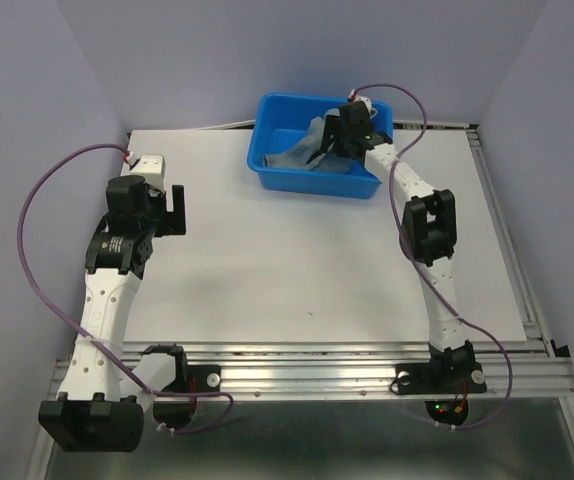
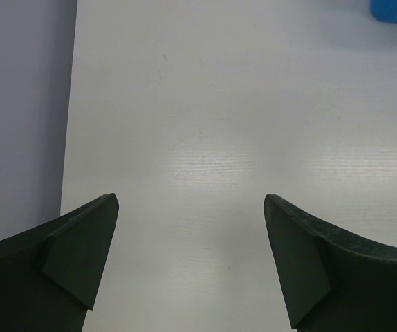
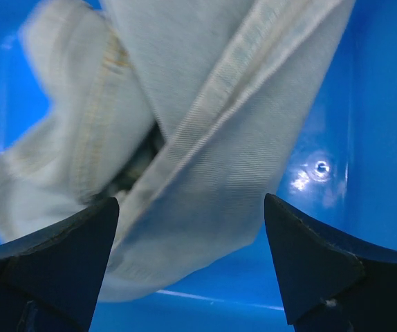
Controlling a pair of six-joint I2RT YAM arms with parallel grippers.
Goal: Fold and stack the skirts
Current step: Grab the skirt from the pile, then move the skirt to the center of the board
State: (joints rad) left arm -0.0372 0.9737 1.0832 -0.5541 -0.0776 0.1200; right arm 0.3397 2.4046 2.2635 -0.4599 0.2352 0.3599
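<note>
Inside glossy blue tub [image 3: 378, 104], crumpled woven skirts [image 3: 212, 159]

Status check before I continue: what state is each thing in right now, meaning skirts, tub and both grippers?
skirts: crumpled, unfolded, lying in the blue tub; count unclear.
blue tub: upright at the far side of the table, holding the skirts.
right gripper: open, low over the skirts in the tub, nothing gripped.
left gripper: open, empty, above the table.
</note>
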